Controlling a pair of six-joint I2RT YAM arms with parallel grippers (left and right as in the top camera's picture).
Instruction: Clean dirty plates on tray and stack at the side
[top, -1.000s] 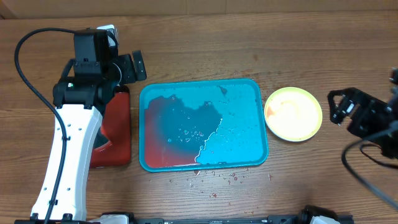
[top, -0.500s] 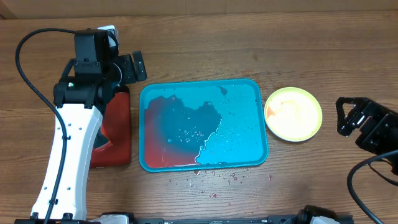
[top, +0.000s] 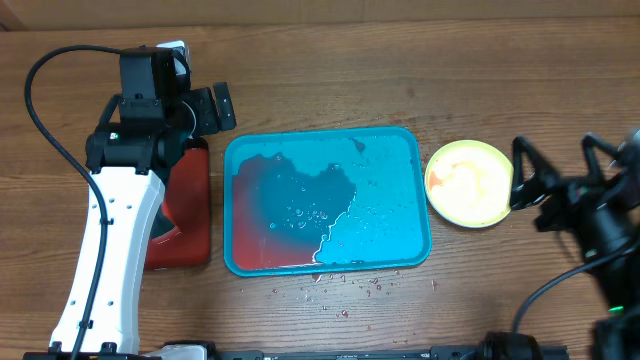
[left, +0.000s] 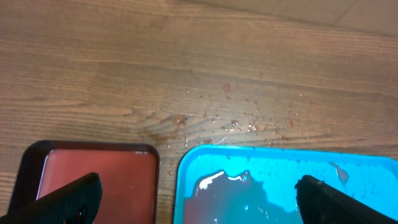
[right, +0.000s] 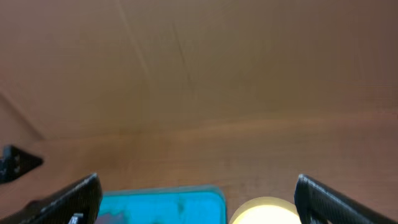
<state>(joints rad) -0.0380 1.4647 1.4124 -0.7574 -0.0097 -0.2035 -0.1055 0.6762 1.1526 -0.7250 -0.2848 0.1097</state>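
Observation:
The teal tray (top: 392, 215) lies mid-table with no plate on it. A red sauce puddle and water drops cover its left half. A plate with a yellow-green rim (top: 472, 183) sits on the table just right of the tray; I cannot tell whether others lie under it. My left gripper (top: 212, 108) is open and empty above the tray's far left corner. My right gripper (top: 556, 172) is open and empty high above the table. The left wrist view shows the tray (left: 280, 186) between the open fingers (left: 199, 202). The right wrist view shows the tray (right: 161, 205) and the plate (right: 267, 213) below the open fingers (right: 199, 199).
A dark red tray (top: 188, 220) lies left of the teal tray, partly under my left arm, and shows in the left wrist view (left: 93, 177). Red specks (top: 340, 285) dot the wood in front of the teal tray, and more (left: 249, 121) lie behind it.
My right arm has swung in from the right edge and turned, so its open gripper now points to the back of the table from high above it. The left arm, tray and plate have not moved.

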